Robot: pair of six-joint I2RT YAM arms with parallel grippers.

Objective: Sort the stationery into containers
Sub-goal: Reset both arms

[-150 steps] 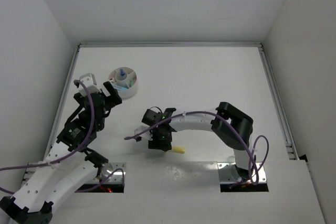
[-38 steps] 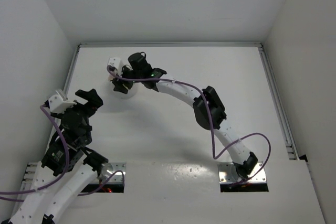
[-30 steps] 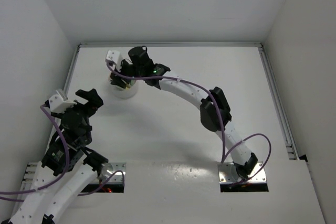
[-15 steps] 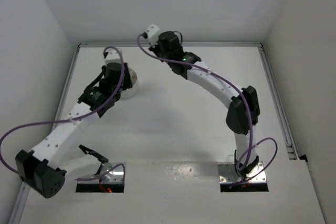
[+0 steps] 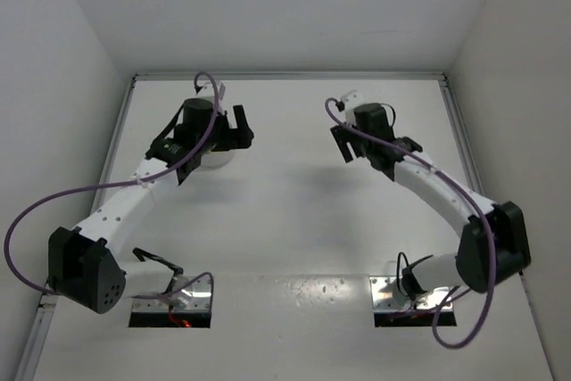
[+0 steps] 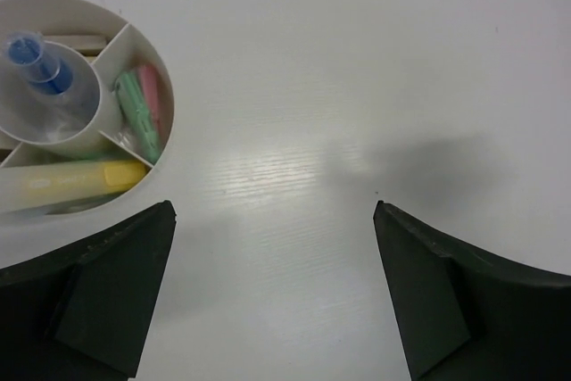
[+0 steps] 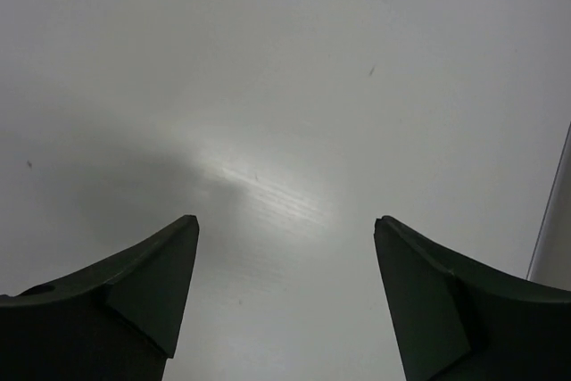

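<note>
The round white dish (image 6: 168,104) sits at the far left of the table and shows partly under my left arm in the top view (image 5: 214,161). It holds a clear blue-capped tube (image 6: 36,58) in its middle cup, a green marker (image 6: 141,118) and a pink marker (image 6: 153,95) in one compartment, and a yellow marker (image 6: 71,180) in another. My left gripper (image 6: 274,211) is open and empty, just right of the dish (image 5: 239,131). My right gripper (image 7: 285,220) is open and empty over bare table, right of centre (image 5: 342,144).
A pale flat piece (image 6: 76,42) lies in the dish's back compartment. The table's raised right edge rail (image 7: 558,220) shows in the right wrist view. White walls close in the table on three sides (image 5: 285,76).
My right gripper has left the dish, risen and swung to the right of centre. My left arm has reached forward to the dish, gripper ending just right of it.
</note>
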